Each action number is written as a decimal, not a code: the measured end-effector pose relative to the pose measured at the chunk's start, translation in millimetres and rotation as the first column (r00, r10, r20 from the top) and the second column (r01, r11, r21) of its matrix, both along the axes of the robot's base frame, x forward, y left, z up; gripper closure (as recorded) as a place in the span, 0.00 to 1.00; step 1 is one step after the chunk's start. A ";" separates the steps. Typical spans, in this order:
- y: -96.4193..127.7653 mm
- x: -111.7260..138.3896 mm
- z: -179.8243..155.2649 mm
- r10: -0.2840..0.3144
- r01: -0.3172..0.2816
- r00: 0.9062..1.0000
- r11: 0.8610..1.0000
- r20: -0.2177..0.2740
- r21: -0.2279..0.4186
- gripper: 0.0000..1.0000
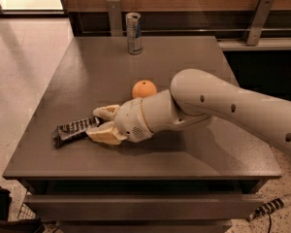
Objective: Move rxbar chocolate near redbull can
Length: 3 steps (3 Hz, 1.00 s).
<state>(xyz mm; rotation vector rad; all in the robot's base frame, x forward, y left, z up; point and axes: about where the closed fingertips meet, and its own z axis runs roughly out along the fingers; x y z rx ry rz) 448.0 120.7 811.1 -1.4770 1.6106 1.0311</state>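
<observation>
At the near-left part of the grey table, we are watching the robot's gripper working low over the surface, with its pale fingers closed on the right end of the rxbar chocolate. The jaws are shut on the bar. We are seeing the bar's end pinched between them, with the fingers pressing on the wrapper.

The bar is lying flat near the table's left edge, pointing slightly up toward the right. The redbull can is standing upright at the far edge, well apart from it, and an orange is sitting between the two, just behind the gripper's wrist.

We are judging the bar to be light and thin, fairly stiff along its length but wrapped in glossy film that is likely to slip or crinkle. Pinching it across the narrow width, a little in from the end, is looking like the safest hold; a grip at the very tip is risking a droop or a swing during the carry.

The white arm is running out of the picture on the right, so we are not seeing its base. The wrist is covering the table beneath it, and the bar's lettering is too faint for us to read.
</observation>
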 end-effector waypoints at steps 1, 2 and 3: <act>0.0 0.0 0.1 0.000 0.000 1.000 1.000 0.000 0.000 1.00; 0.0 0.0 0.1 0.000 0.000 1.000 1.000 0.000 0.000 1.00; 0.0 0.0 0.2 0.000 0.000 1.000 1.000 0.000 0.000 1.00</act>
